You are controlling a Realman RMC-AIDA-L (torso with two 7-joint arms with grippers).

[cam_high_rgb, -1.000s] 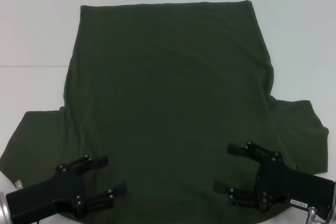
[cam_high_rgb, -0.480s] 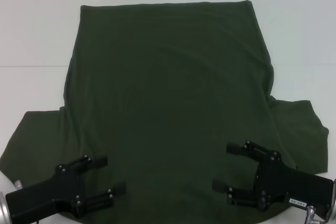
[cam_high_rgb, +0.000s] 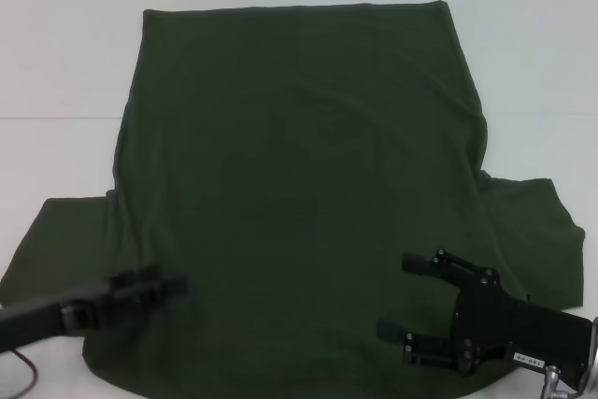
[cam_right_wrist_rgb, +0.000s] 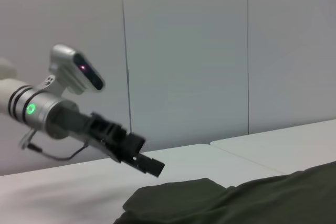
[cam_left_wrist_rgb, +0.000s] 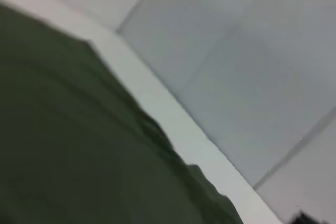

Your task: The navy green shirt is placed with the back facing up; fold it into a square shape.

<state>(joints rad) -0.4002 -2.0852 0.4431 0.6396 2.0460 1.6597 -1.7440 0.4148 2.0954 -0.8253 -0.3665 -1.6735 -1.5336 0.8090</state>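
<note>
The navy green shirt (cam_high_rgb: 299, 165) lies spread flat on the white table, hem at the far side, sleeves out to the near left and near right. My left gripper (cam_high_rgb: 173, 285) is blurred and hovers over the shirt's near left part, seen edge-on. The right wrist view shows that left gripper (cam_right_wrist_rgb: 149, 165) above the shirt (cam_right_wrist_rgb: 252, 198), clear of the cloth. My right gripper (cam_high_rgb: 392, 296) is open over the near right part beside the right sleeve, nothing between its fingers. The left wrist view shows the shirt (cam_left_wrist_rgb: 79, 156), the table edge and the grey wall panels.
The white table (cam_high_rgb: 56, 63) reaches past the shirt on the far side, left and right, with a seam line (cam_high_rgb: 56, 119) across it on the left. Grey wall panels (cam_right_wrist_rgb: 184, 51) stand behind the table.
My left arm has swung and turned: its gripper, flat and sharp before, is now blurred, edge-on and a little higher over the left sleeve side. The right gripper has barely shifted.
</note>
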